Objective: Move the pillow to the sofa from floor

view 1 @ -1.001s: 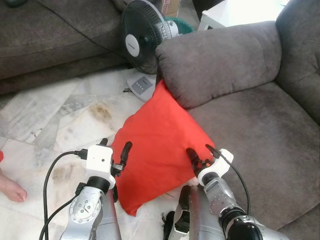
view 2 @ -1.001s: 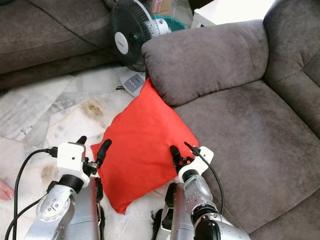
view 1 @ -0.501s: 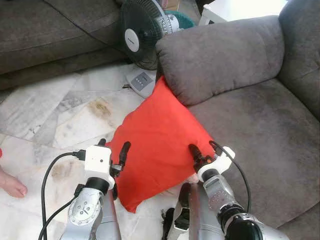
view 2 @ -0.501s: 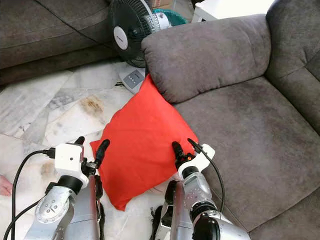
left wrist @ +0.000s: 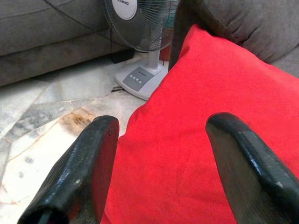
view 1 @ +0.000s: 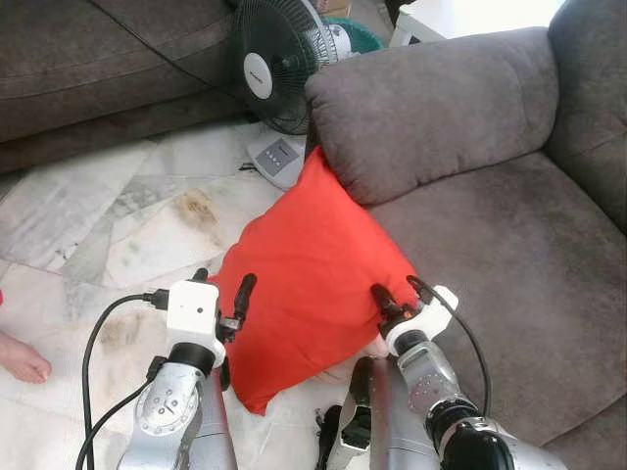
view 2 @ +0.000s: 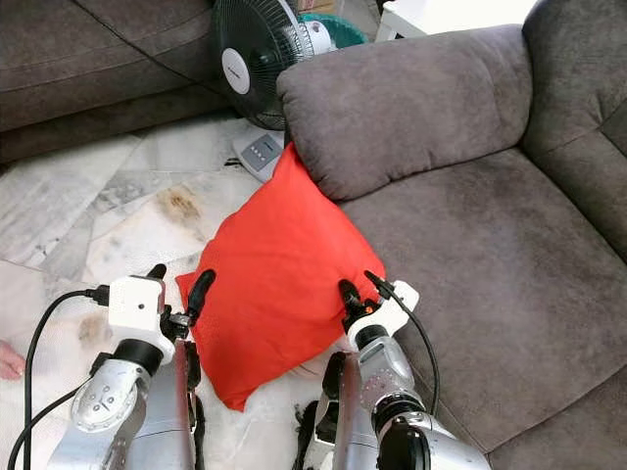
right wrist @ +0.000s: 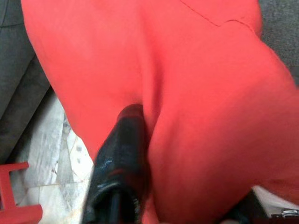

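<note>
The soft red square fabric pillow (view 1: 312, 264) stands on a corner mid-frame, leaning against the grey upholstered sofa (view 1: 509, 255) over the marble tile floor (view 1: 118, 225). The left pincer (view 1: 223, 294) is spread at its lower-left edge; the right pincer (view 2: 358, 294) is open around the pillow at its lower-right corner. It looks light and floppy, so hold opposite edges, bunching the fabric

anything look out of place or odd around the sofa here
Yes: the red square fabric pillow stands tilted on one corner on the marble floor, leaning against the grey sofa's armrest instead of lying on the seat. A brownish stain marks the tile beside it. The right pincer is pressed into the pillow's fabric.
</note>
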Available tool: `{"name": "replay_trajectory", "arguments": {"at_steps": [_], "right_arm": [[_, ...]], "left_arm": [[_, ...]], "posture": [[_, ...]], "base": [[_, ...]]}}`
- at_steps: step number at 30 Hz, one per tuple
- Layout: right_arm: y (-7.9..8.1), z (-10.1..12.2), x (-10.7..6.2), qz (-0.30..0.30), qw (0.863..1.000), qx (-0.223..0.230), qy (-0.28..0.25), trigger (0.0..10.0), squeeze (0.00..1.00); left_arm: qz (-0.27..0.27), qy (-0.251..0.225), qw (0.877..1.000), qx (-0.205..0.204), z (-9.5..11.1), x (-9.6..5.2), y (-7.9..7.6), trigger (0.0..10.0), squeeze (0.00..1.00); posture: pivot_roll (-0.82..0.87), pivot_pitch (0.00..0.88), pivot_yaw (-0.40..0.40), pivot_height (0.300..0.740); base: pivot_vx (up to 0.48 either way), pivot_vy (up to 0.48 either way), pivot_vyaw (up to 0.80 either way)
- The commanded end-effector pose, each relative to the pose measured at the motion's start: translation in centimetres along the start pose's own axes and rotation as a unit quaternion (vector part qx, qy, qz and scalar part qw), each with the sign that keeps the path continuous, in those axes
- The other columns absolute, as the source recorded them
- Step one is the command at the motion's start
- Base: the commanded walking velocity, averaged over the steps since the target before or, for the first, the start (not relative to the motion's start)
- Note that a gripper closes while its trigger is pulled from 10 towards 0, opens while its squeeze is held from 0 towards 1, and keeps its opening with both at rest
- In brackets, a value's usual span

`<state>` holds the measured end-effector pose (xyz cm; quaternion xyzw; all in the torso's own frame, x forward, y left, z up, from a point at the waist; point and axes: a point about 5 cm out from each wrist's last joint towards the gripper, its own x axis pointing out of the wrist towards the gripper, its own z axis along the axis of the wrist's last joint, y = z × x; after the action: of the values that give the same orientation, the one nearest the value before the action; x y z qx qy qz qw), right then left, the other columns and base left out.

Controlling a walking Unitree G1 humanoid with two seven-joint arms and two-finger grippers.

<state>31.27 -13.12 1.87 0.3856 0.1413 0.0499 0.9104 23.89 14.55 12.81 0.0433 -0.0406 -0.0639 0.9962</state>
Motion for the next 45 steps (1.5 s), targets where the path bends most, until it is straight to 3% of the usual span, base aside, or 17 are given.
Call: {"name": "replay_trajectory", "arguments": {"at_steps": [1,22,23,32,45], "right_arm": [[-0.3,-0.1,-0.2,-0.003,1.000,-0.009,0.003,0.0,0.00],[0.6,1.1,0.6,0.012,0.999,-0.050,-0.004,0.0,0.00],[0.6,1.2,0.6,0.013,0.998,-0.056,-0.005,10.0,0.00],[0.2,2.6,0.0,0.033,0.988,-0.149,-0.040,10.0,0.00],[-0.7,4.2,-1.2,0.029,0.977,-0.183,-0.107,10.0,0.00]], "left_arm": [[-0.002,0.012,1.000,-0.007,-0.5,-0.2,-0.3,10.0,0.00],[0.010,0.009,1.000,-0.007,-1.2,2.1,0.9,10.0,0.00],[0.010,0.008,1.000,-0.006,-1.2,2.2,1.0,10.0,0.00],[0.019,0.004,1.000,0.006,-1.6,3.1,1.8,10.0,0.00],[0.021,-0.001,1.000,0.017,-1.8,3.9,2.5,10.0,0.00]], "posture": [[0.35,0.293,-0.182,0.585],[0.34,0.178,-0.167,0.585],[0.34,0.178,-0.167,0.585],[0.29,0.110,-0.117,0.585],[0.25,0.070,-0.056,0.585]], "base": [[0.000,0.000,0.00],[0.000,0.000,0.00],[0.000,0.000,0.00],[0.000,0.000,0.00],[0.000,0.000,0.00]]}}
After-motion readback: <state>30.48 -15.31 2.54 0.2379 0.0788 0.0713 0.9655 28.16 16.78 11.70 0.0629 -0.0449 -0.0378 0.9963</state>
